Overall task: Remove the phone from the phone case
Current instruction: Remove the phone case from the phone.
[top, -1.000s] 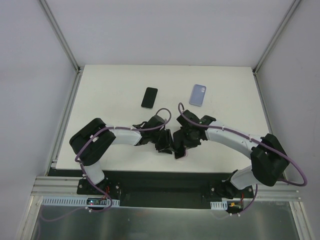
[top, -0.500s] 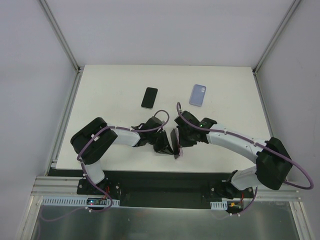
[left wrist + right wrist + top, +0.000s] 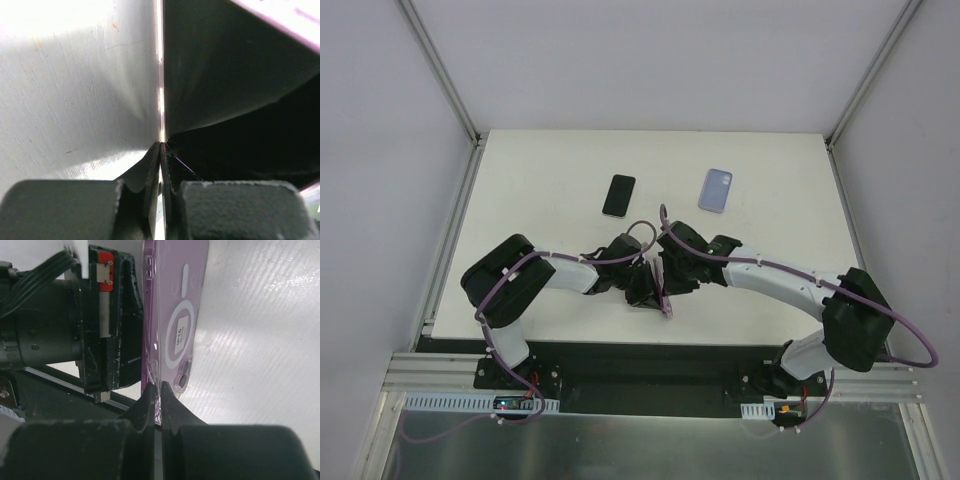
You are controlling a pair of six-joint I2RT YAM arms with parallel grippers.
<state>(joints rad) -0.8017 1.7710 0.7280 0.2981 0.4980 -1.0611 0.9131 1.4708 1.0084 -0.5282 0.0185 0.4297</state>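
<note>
Because the left tool [image 3: 161, 150] and the right tool [image 3: 159, 389] are each clenched on only a thin edge of the purple case [image 3: 175, 315], held upright on its side nearer the arm bases than the black phone [image 3: 618, 195], any pull apart may slip a lip free and drop it on the bench [image 3: 540, 200]; whether a phone sits inside I cannot tell

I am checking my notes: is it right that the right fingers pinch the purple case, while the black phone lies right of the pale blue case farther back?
Not quite: the top view shows the black phone lying left of the pale blue case. The right fingers do pinch the purple case.
</note>
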